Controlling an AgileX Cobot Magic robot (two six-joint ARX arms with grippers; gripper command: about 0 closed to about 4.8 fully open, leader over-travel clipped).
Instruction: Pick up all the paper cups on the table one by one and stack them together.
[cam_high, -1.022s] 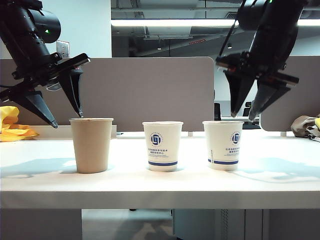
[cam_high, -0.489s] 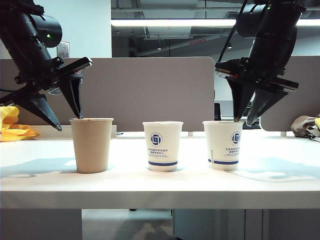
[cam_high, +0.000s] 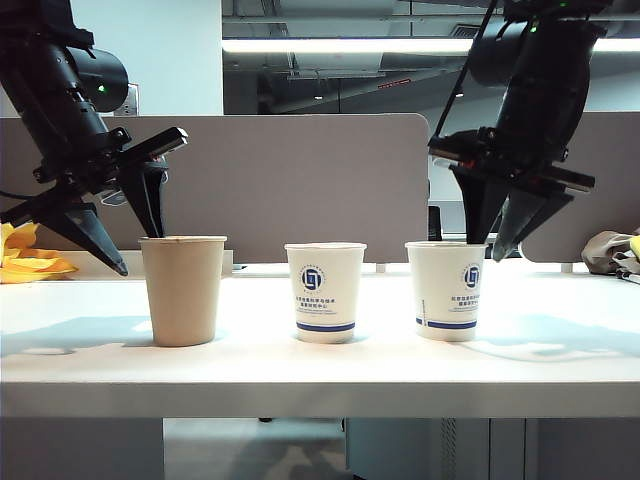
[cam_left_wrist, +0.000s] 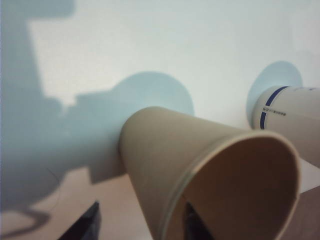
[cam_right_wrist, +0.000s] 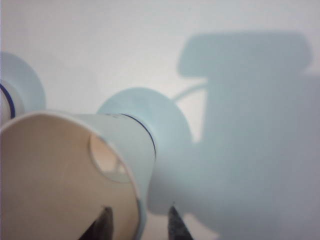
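Three paper cups in a row on white table (cam_high: 320, 375), all upright, well apart from each other. Brown kraft cup (cam_high: 183, 290) at left, taller than the others. White cup with blue logo (cam_high: 325, 292) in the middle. Second white logo cup (cam_high: 446, 290) at right.

Left gripper (cam_high: 140, 250) at the brown cup's rim, pointing down and tilted. Jaws partly open, straddling the left side of the rim: one finger (cam_high: 148, 205) tip dipping just inside the mouth, other finger outside, left of the cup wall. In left wrist view, brown cup (cam_left_wrist: 210, 175) close up, one dark fingertip (cam_left_wrist: 195, 225) inside the mouth, other (cam_left_wrist: 85, 225) outside the wall, clear gap between outer tip and paper. Not clamped on anything yet.

Right gripper (cam_high: 488, 243) at the right white cup's rim, pointing down. One finger behind or inside the far right part of the rim, other just outside to the right. In right wrist view, white cup (cam_right_wrist: 75, 170) close up, wall running between the two tips (cam_right_wrist: 102, 225); pinching the paper or only straddling it, cannot tell.

Middle cup untouched, edge of it visible in both wrist views (cam_left_wrist: 287, 117).

Grey partition panel (cam_high: 300, 185) behind the table. Yellow cloth (cam_high: 25, 255) at far left.
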